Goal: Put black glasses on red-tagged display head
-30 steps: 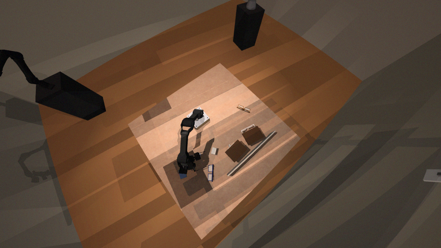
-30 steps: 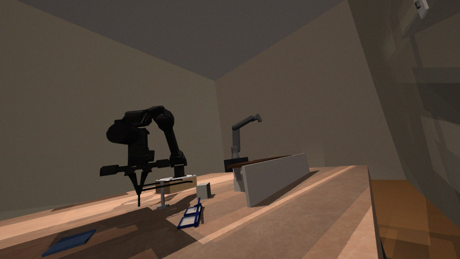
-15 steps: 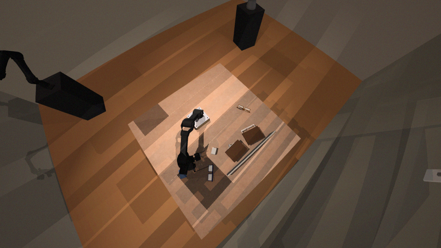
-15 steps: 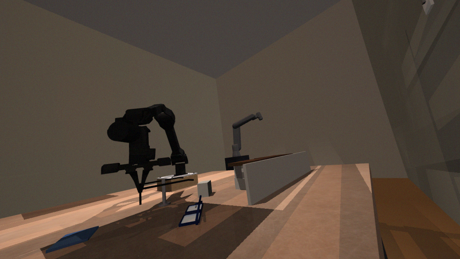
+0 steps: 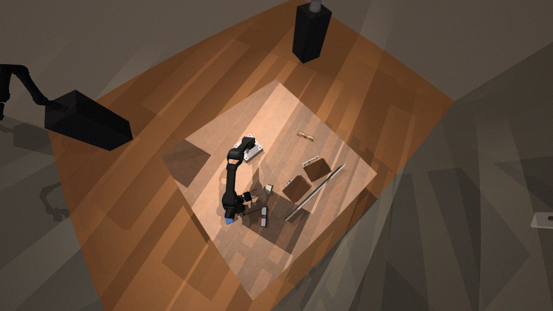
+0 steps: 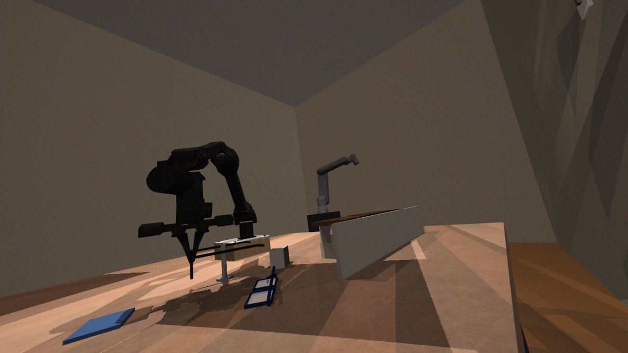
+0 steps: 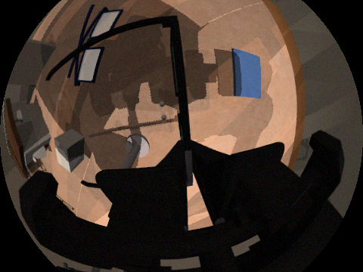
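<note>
Pinkish-tan, wood-patterned worktop (image 5: 278, 96) (image 6: 395, 307) (image 7: 212, 125) under patchy light and hard-edged shadow is what I have beneath the black glasses (image 5: 253, 211) (image 6: 228, 251) (image 7: 178, 57). They hang above it, off the display heads, as thin dark bars with long, slender temples reaching sideways. My claw (image 5: 243, 208) (image 6: 192, 254) (image 7: 184, 143) is narrow, its tapered fingers pinched on them.

From the exterior view I see a slim grey post (image 6: 223, 263) (image 7: 132, 153) on a flat round foot close to the temples; I can't tell whether they touch. Blue-rimmed glasses (image 5: 264, 222) (image 6: 259, 298) (image 7: 91, 64) with pale, boxy lenses lie near, as does a matte pale block (image 5: 268, 188) (image 6: 279, 256) (image 7: 70, 149). On the other side is a thin, smooth blue slab (image 5: 229, 219) (image 6: 98, 325) (image 7: 249, 73).

Farther out, two brown rectangular panels (image 5: 316, 169) (image 6: 329, 222) cover much of what stands beneath, beside a long upright grey board (image 5: 315, 192) (image 6: 377, 241). Which head carries the red tag, I can't make out.

My black arm (image 5: 230, 181) (image 6: 237, 189) arches up from its base and over, wrist bent so the fingers point down.
</note>
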`<move>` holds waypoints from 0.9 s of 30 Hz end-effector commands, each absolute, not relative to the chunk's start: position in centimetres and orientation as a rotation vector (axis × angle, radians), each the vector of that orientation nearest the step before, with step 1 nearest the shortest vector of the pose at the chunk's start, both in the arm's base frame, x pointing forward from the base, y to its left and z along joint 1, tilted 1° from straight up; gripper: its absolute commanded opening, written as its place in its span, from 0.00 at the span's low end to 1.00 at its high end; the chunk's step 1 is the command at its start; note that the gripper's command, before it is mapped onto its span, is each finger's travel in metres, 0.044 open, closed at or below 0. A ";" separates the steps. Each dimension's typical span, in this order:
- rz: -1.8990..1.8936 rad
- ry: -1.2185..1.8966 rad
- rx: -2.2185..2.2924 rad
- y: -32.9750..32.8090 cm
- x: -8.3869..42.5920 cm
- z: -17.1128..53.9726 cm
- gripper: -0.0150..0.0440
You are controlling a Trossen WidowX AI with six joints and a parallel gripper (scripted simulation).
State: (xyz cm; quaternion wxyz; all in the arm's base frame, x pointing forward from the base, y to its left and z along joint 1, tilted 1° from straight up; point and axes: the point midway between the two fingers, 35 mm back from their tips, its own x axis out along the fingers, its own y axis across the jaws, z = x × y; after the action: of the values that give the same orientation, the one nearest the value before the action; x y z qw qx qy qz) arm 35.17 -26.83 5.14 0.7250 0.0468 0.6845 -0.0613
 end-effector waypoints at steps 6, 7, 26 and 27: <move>-0.140 1.510 0.108 -26.8 34.8 5.1 0.25; -0.140 1.510 0.108 -26.8 34.8 5.1 0.25; -0.140 1.511 0.108 -26.5 33.7 11.0 0.25; -0.138 1.511 0.106 -26.4 33.8 11.0 0.25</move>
State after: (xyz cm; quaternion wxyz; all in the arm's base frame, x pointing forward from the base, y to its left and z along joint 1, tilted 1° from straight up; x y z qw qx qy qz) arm 34.00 -26.67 11.02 0.7295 0.0477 0.6787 -0.0694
